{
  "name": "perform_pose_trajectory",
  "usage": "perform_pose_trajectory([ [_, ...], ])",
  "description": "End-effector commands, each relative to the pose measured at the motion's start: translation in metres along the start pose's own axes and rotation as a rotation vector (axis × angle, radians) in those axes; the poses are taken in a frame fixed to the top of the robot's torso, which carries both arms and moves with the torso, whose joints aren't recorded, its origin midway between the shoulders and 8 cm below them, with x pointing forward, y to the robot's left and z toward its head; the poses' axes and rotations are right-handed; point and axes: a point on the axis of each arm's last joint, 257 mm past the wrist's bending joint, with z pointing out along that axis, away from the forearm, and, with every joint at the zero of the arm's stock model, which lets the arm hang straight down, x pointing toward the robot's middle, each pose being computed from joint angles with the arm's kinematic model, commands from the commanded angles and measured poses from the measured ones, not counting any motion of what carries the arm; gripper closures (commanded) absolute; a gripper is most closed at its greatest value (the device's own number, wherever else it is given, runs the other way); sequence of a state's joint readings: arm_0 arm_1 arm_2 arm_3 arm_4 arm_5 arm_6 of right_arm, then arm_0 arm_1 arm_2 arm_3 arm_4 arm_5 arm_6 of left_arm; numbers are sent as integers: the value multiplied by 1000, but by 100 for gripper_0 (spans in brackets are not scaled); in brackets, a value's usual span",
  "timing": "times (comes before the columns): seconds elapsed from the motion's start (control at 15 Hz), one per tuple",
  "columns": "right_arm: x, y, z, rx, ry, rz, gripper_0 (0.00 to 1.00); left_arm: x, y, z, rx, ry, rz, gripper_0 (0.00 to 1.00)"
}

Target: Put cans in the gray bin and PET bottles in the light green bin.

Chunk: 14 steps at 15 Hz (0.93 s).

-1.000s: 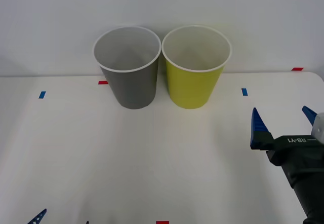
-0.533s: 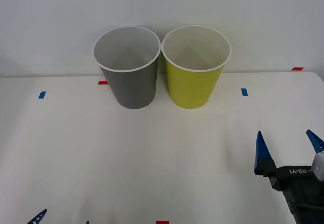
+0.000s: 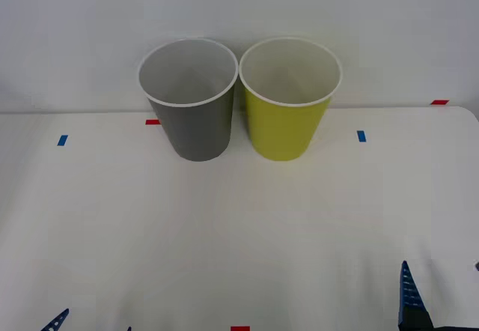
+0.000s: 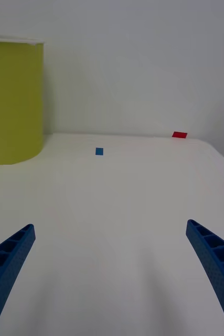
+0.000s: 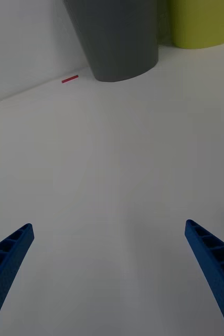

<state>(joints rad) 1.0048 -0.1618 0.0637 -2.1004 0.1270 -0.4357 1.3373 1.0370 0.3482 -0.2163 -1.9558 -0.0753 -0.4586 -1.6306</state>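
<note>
Gray bin (image 3: 188,99) and light green bin (image 3: 289,96) upright side by side at far edge of white table (image 3: 224,226), rims nearly touching. Plain wall behind, tape marks scattered. Right gripper (image 4: 112,278) spread wide, empty, low at near right corner, mostly cut off; left gripper (image 5: 109,278) same, near left.

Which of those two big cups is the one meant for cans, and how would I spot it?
Look at the far edge of the white table, against the wall, where two tall tapered cups stand side by side. The gray bin is the one on the robot's left, next to a small red tape mark. Its dark gray outside sets it apart from the yellow-green light green bin, which has the same shape and white rim.
</note>
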Motion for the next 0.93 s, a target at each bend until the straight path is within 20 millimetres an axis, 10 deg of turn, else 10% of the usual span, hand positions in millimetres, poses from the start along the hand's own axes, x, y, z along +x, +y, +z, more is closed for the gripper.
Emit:
perform_pose_trajectory([
  [0.07, 18, -3, -18, 12, 58, 12, 0, 0, 0, 0, 0, 0, 0, 0],
  [0.93, 61, 3, -50, 4, 154, 28, 0, 0, 0, 0, 0, 0, 0, 0],
])
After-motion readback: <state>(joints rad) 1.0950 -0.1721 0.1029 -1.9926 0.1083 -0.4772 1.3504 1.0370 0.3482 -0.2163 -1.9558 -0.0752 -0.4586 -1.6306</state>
